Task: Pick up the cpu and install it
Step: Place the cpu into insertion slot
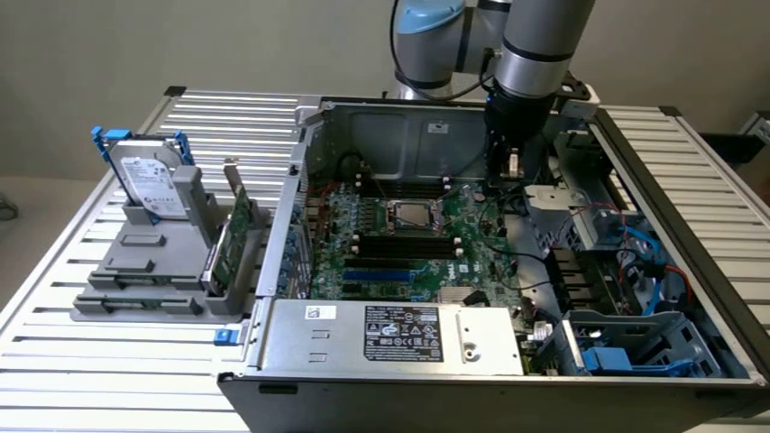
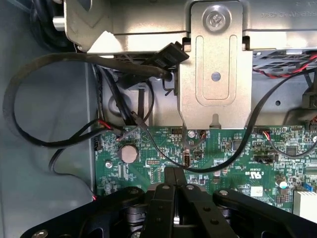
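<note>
1. A hard drive [image 1: 151, 185] stands upright in a grey holder [image 1: 144, 289] on the slatted worktop [image 1: 72, 361]. It is outside the open computer case [image 1: 398, 140], well apart from the pincer on the exterior view's left.
2. The cpu [image 1: 413, 216], a pale square, appears to lie flat inside the socket frame on the green motherboard [image 1: 481, 230]. It is near the pincer, to the exterior view's left of it, and untouched.
3. The pincer [image 1: 510, 176] hangs inside the case by the rear wall. Its fingers [image 2: 168, 188] are pressed together and grip nothing.
4. Just beyond its tips are a coin battery [image 2: 129, 153], black cables [image 2: 44, 139] and a metal bracket [image 2: 215, 74].
</note>
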Motion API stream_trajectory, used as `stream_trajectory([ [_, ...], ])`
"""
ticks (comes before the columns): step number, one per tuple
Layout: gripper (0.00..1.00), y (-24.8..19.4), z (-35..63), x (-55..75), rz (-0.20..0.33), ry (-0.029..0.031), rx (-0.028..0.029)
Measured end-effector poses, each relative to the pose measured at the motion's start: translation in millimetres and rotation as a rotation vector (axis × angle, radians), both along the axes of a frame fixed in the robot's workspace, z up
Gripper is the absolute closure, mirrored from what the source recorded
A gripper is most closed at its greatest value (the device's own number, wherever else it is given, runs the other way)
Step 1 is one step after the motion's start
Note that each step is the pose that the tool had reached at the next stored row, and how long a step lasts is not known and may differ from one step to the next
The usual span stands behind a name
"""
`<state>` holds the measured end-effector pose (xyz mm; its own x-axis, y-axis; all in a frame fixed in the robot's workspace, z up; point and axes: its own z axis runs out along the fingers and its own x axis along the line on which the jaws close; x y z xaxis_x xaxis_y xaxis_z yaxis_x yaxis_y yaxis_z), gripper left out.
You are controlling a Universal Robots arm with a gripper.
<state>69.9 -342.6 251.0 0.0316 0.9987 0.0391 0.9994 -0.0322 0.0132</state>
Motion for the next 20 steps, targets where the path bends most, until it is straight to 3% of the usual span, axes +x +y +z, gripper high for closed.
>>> stream_trajectory([
  [10, 0.89, 0.0, -16.6, 0.1, 0.0, -0.0007, 0.0],
  [20, 0.89, 0.3, -19.0, 0.2, -0.001, -0.0006, -0.0002],
])
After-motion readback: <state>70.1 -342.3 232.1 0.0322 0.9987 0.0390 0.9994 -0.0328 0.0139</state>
